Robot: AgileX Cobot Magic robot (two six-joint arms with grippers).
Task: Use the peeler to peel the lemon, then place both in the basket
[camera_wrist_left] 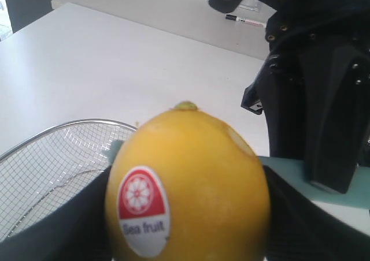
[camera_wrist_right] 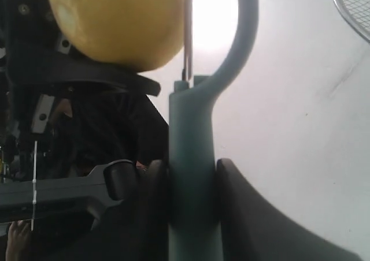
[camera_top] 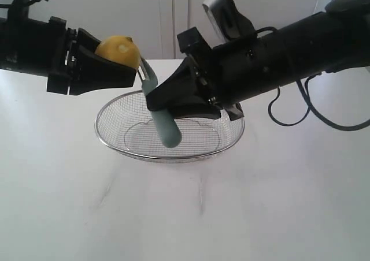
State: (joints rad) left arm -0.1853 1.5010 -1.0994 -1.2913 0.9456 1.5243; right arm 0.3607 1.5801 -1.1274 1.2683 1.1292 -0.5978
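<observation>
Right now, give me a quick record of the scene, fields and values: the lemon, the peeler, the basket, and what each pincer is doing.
lemon: held in the air by the left pincer, red sticker facing that wrist camera
peeler: head up, slightly tilted, handle gripped by the right pincer
contact: blade head at the lemon's side, apparently touching the peel
basket: on the white table, below both, nothing in it
left pincer: shut on the lemon
right pincer: shut on the peeler
</observation>
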